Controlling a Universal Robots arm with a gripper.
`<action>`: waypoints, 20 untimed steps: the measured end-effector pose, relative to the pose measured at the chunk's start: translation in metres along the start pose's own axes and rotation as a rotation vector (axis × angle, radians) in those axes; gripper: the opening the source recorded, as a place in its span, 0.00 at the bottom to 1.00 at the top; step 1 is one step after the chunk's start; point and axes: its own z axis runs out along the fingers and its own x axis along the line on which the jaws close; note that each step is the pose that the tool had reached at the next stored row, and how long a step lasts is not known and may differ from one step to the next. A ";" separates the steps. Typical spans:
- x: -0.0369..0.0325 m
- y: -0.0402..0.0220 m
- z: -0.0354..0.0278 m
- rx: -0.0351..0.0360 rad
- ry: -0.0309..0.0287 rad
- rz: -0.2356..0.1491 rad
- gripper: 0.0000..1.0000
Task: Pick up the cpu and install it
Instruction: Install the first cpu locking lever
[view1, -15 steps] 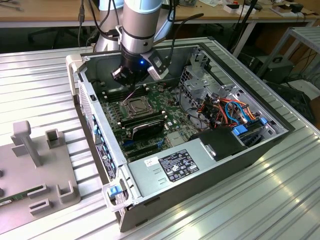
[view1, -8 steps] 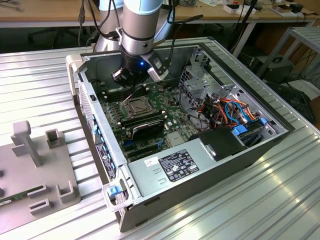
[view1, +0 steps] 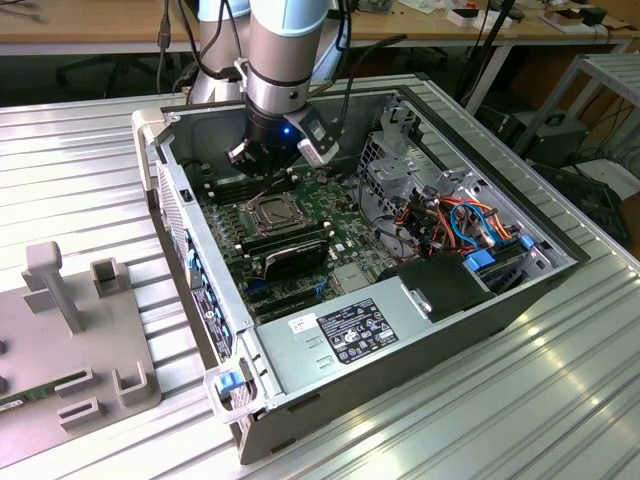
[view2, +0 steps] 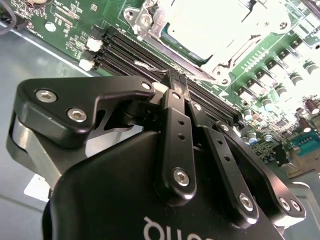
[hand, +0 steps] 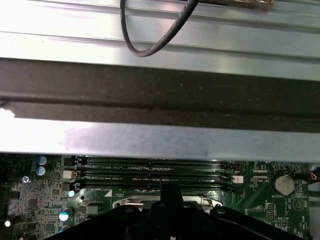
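- cpu (view2: 215, 22) appears to lie in the socket (view2: 150, 17), mid-board, just beside the memory slots (view2: 127, 52).
- Pincer (view2: 176, 80): fingers together, clamping nothing, tips at the socket's slot-side edge.
- Judged: install step, chip placed. Further moves call for clearance from the slots.

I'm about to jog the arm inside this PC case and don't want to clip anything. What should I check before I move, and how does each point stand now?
1. Is the gripper closed: ok, fingertips together, nothing visible between them.
2. Position: ok, the gripper hangs above the memory slots, beside the CPU socket.
3. Memory slots free under the tips: ok, no sticks in them.
4. cpu seated in the CPU socket: cannot tell; a bright metal face fills its frame.
5. Clearance to the case wall: cannot tell; it stands just past the memory slots.
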 end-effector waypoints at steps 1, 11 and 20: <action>-0.0005 -0.0001 0.0001 0.0001 0.0000 0.000 0.11; -0.0019 -0.0013 0.0085 0.0116 0.0007 -0.001 0.11; -0.0040 -0.0005 0.0125 0.0156 0.0008 -0.001 0.11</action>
